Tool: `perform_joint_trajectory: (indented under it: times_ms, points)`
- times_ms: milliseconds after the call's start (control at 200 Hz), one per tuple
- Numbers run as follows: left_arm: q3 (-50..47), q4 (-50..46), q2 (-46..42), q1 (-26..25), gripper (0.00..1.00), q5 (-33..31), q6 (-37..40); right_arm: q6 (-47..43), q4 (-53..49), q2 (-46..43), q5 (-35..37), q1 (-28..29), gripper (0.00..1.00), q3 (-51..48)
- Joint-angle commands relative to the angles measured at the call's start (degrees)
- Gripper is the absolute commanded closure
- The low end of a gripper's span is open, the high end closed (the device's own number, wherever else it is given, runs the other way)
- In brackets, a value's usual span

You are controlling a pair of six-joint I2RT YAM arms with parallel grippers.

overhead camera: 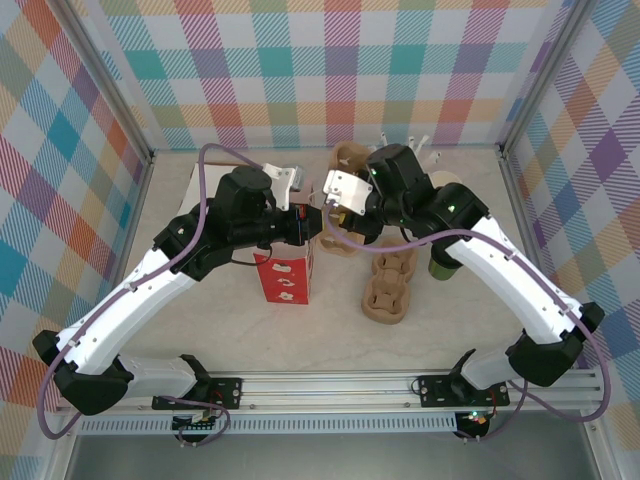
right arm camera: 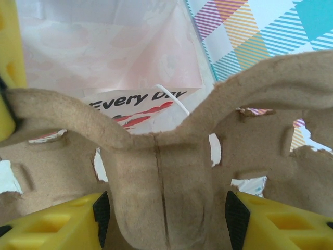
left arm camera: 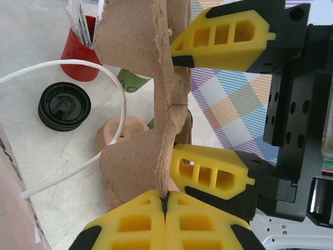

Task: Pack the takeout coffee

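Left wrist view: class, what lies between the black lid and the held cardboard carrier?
The white bag handle curves between the lid and the held carrier, over bare table; the left wrist view shows it.

Pulp cup carrier (right arm camera: 171,156) gripped by yellow claw (right arm camera: 165,212), printed paper bag (right arm camera: 104,52) behind
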Motion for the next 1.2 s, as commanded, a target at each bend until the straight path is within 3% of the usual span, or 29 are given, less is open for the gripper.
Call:
perform_joint_trajectory:
  times_ms: [0,550,815,1020,1195]
  points:
    - [-0.44,2.49,-0.53,-0.74,1.0,0.69,-0.35,-0.69,1.92,0.7,-2.28,0.43,0.38,1.46]
    - [-0.03,2.19,-0.68,-0.74,0.97,0.55,-0.05,-1.04,0.76,0.22,-0.68,0.43,0.56,1.02]
    - [1.79,-1.51,-1.49,-0.74,0.76,-2.6,1.63,-0.35,-0.24,-0.19,1.34,0.34,0.58,-0.31]
    - [5.92,-9.66,-1.89,-0.31,0.51,-11.34,4.33,2.32,2.24,-4.46,2.36,-0.65,0.59,-7.4]
    - [9.2,-16.91,-1.45,6.14,0.4,-15.54,4.11,5.79,2.24,-9.07,3.32,-1.67,0.6,-12.68]
